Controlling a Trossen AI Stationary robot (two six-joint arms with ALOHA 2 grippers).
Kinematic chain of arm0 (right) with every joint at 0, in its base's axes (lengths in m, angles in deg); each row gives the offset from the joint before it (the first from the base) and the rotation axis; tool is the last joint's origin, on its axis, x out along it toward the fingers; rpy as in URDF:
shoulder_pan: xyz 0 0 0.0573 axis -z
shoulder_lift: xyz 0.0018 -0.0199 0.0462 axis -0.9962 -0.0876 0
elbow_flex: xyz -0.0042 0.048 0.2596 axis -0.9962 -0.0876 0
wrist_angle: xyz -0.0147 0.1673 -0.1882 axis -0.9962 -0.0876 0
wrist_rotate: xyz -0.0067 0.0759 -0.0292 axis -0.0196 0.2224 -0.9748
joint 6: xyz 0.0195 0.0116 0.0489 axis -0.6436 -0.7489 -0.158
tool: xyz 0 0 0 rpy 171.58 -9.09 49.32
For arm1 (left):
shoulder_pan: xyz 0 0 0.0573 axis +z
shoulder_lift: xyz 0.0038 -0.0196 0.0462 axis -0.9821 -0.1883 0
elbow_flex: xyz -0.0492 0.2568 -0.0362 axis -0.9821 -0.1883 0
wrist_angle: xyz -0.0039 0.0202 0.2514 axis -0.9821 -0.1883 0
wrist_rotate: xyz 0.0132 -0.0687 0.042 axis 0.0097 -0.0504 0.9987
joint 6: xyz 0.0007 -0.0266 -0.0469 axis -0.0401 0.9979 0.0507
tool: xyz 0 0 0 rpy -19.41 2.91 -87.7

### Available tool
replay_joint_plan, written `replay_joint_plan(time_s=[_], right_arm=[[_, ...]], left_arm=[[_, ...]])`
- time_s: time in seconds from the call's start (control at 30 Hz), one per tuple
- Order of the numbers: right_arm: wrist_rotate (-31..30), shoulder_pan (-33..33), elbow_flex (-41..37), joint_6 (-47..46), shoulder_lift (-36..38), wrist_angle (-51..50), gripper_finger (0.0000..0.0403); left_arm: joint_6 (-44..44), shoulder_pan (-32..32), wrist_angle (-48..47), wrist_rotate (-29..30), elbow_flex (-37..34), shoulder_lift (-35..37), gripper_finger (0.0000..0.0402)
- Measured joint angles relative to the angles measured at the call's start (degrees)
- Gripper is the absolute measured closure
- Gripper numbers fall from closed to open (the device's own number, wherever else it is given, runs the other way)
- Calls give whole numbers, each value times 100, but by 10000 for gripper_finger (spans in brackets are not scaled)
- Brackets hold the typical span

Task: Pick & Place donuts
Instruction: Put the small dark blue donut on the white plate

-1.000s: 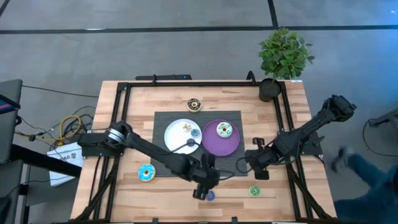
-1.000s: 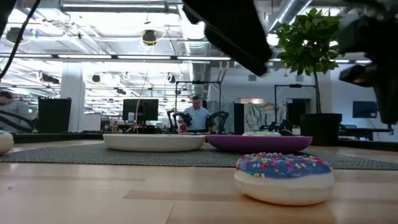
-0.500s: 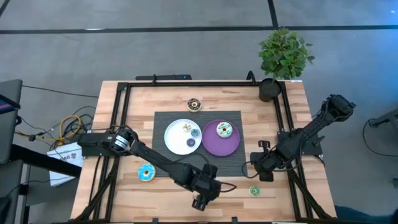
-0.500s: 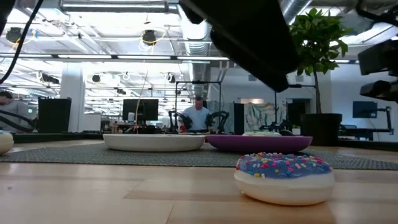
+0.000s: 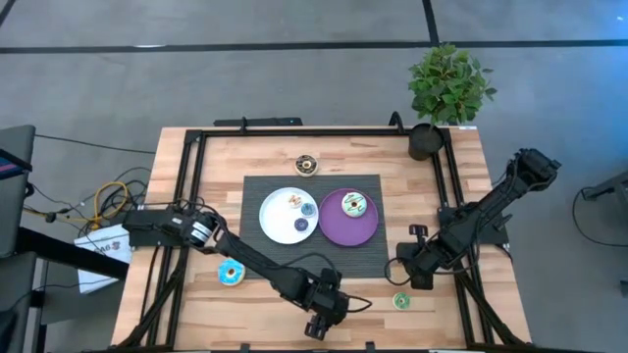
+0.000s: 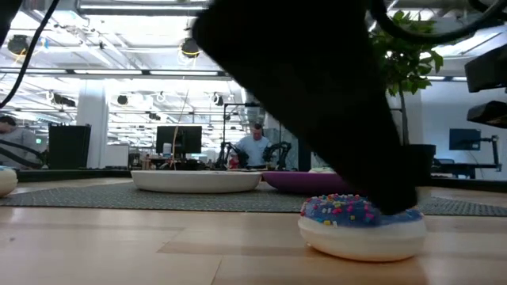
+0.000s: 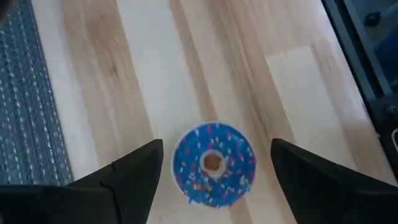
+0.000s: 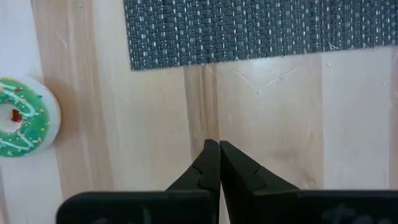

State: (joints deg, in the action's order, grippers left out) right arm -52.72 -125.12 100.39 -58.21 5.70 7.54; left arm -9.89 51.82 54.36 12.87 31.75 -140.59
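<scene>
The left claw [image 7: 211, 163] hangs directly over a blue donut [image 7: 213, 164] on the bare tabletop [image 7: 298, 81], fingers spread wide so one falls on each side of the ring: the stance of a grasp about to be made, with nothing yet gripped. In the low view the arm's dark bulk comes down in front of the donut, hiding part of its top, though contact cannot be confirmed. The grey mat [image 7: 28, 106] lies off to one side of this claw, carrying a white plate [image 5: 278, 227] and a purple plate [image 5: 334, 227], each already holding donuts, likely the drop-off points. The right claw [image 8: 219, 163] waits with its fingers pressed together just short of the mat's edge, empty, a green donut [image 8: 20, 117] lying near it on the wood. Farther from both claws, another blue donut [image 5: 232, 273] and a brown one [image 5: 307, 165] remain on the tabletop, so several picks look to be outstanding.
</scene>
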Motion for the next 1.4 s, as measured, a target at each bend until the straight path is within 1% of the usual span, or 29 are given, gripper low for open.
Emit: replay_joint_plan(time_s=[0.2,0.27,0.4,0.47,0.77,0.9,1.03,1.1,1.17,1.23,1.4], right_arm=[[-4,4,0,-36,0,-4,402],[-4,2,0,-16,0,-7,402],[-4,9,0,-12,0,-18,402],[-7,11,0,-10,0,-20,402],[-20,13,0,3,0,-35,402],[-20,13,0,4,0,-35,402],[-22,13,0,4,0,-35,402],[-24,13,0,4,0,-35,402],[-24,13,0,4,0,-28,402],[-26,13,1,4,0,3,402],[-28,11,2,2,0,32,402]], left_arm=[[65,-1,-1,-2,1,-182,109],[98,-2,-32,-76,2,-185,109],[118,-4,-38,-19,7,-201,110],[161,-3,-47,-21,7,-203,118],[189,46,-96,-148,7,-206,184],[223,58,-101,-147,7,-206,195],[268,110,-111,-169,7,-199,196],[270,172,-145,-272,14,-190,196],[277,273,-358,-469,131,-193,196],[240,387,-762,-557,303,-195,196],[-177,679,-1524,-478,668,-151,196]])
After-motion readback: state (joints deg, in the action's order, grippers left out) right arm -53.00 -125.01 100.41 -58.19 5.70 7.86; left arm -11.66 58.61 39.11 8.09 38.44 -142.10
